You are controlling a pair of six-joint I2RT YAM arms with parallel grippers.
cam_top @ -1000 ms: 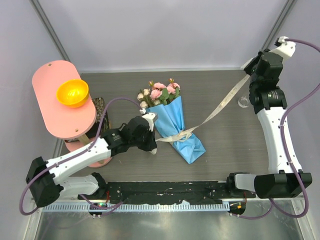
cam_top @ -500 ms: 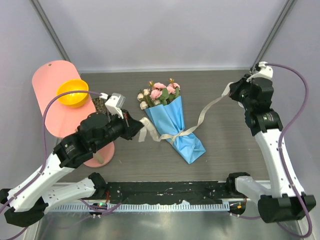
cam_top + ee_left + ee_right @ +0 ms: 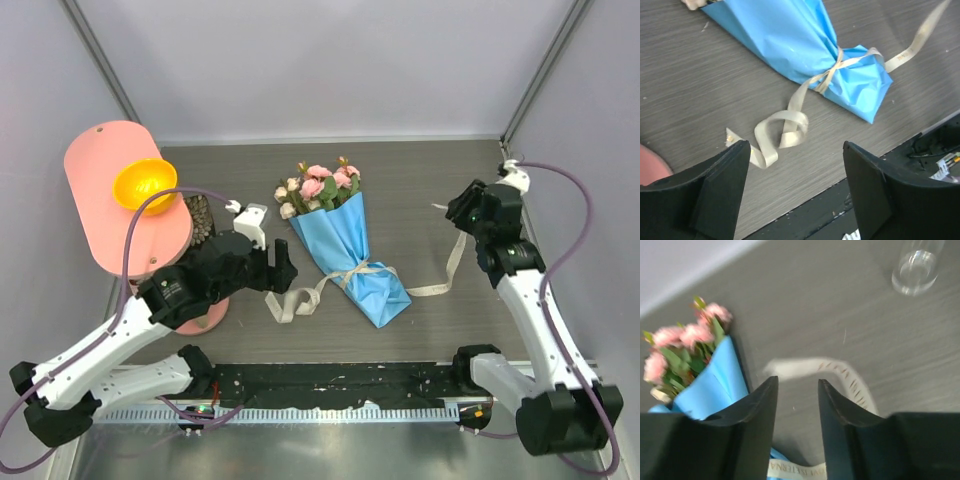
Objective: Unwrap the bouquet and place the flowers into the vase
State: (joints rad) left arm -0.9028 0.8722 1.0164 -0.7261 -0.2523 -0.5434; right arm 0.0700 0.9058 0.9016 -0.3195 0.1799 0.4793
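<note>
While bouquet lies diagonally, blooms far-left, left tool wide, right tool narrow.

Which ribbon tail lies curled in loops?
The left tail, coiled in loops beside the bouquet. The right tail trails away in one long open curve.

- Top view: bright, even, diffuse light. The dark grey wood-grain table carries only soft, faint shadows.
- Left wrist view: the crinkled blue paper cone is sharp, with mild sheen. The black left gripper fingers are dark and soft-edged.
- Right wrist view: blurred overall. The cream ribbon smears and the clear glass vase glints.
</note>
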